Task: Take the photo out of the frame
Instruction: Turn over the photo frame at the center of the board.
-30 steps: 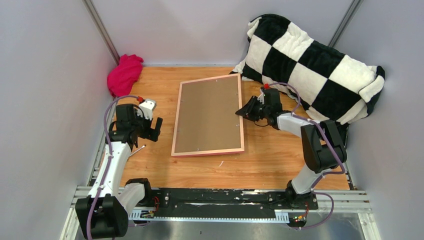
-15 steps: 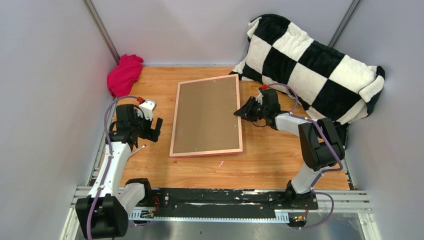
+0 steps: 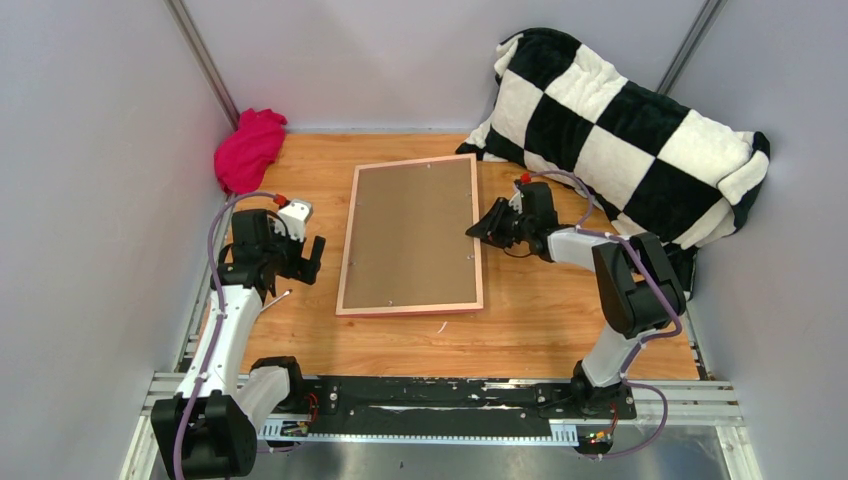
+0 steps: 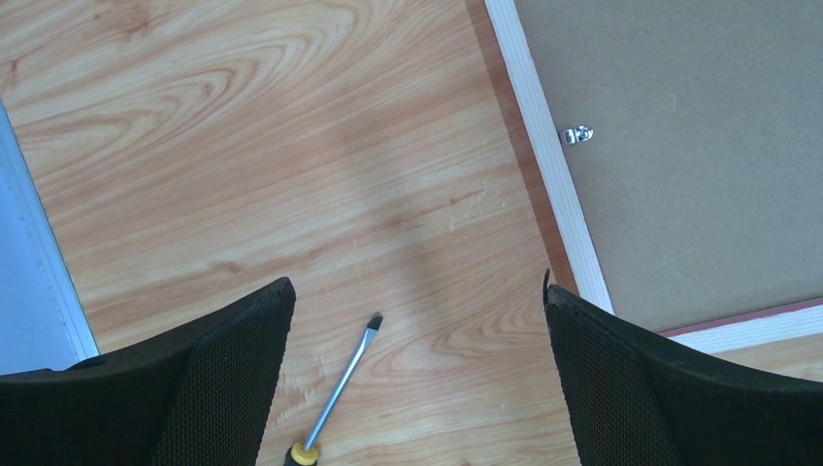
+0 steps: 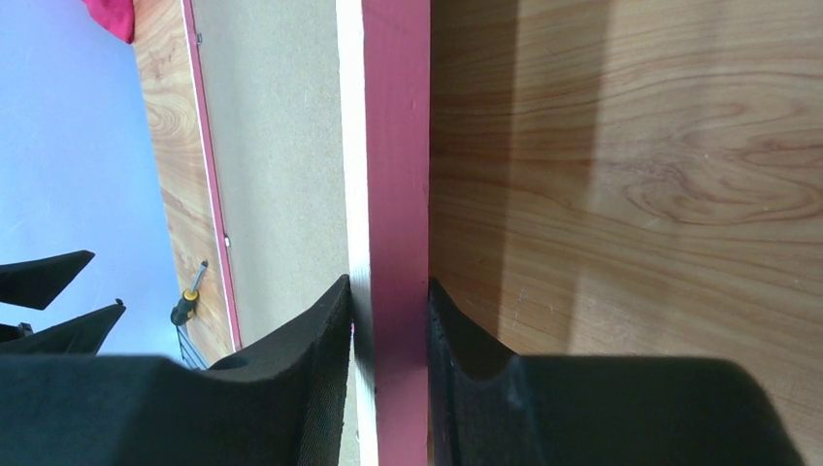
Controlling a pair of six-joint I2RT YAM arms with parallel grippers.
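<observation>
brown backing board (image 3: 410,230) is all you get of the frame (image 3: 410,311), it's lying face down mid-desk (image 3: 540,310), so the photo is hidden underneath. right pincer (image 5: 388,291) is nipped onto the frame's right pink rail. left pincer (image 4: 417,291) hangs wide open, holding nothing, over a screwdriver (image 4: 340,393) just beside the frame's left edge. magenta cloth (image 3: 248,148) in the far-left corner, checkered blanket (image 3: 620,130) crowding the far right.
</observation>
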